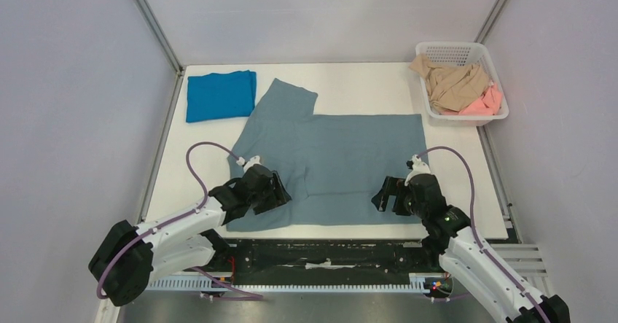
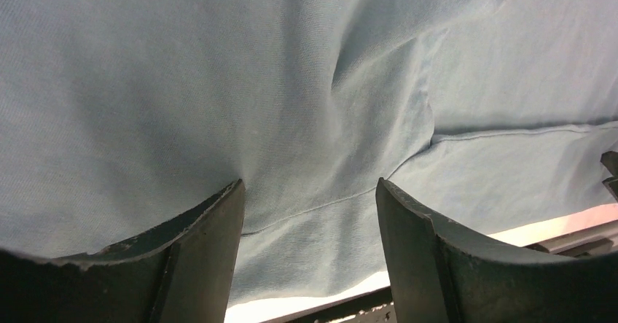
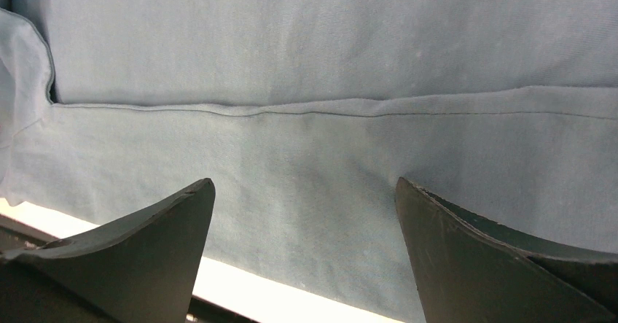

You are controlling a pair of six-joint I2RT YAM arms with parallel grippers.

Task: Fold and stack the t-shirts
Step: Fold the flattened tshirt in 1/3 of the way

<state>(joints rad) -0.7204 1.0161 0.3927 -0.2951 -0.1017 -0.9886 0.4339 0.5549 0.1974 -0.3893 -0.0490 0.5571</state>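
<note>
1. Two arms work over a white table (image 1: 364, 82). At its centre a large dusty grey-blue cotton t-shirt (image 1: 342, 162) lies spread flat, with one sleeve reaching toward 11 o'clock and its near hem close to the table's 6 o'clock edge.
2. Left gripper (image 1: 279, 192) sits over the shirt's 8 o'clock corner. Left wrist view: the jaws stand moderately apart and hold nothing. The dark fingers (image 2: 197, 250) are down at the cloth, which puckers into creases between them.
3. Right gripper (image 1: 382, 195) is at the shirt's 5 o'clock edge, just above the near hem. Right wrist view: the jaws are spread wide and hold nothing, and smooth cloth lies under the gap. A stitched fold line runs across from 9 to 3 o'clock.
4. Bright blue folded t-shirt (image 1: 220, 95) rests at the table's 10 o'clock corner, touching or just beside the grey-blue sleeve.
5. White slotted plastic basket (image 1: 430, 49) stands at 2 o'clock. Crumpled inside are a tan t-shirt (image 1: 452, 82), draped partly over the rim, and a pink t-shirt (image 1: 487, 103) at the basket's 4 o'clock corner.
</note>
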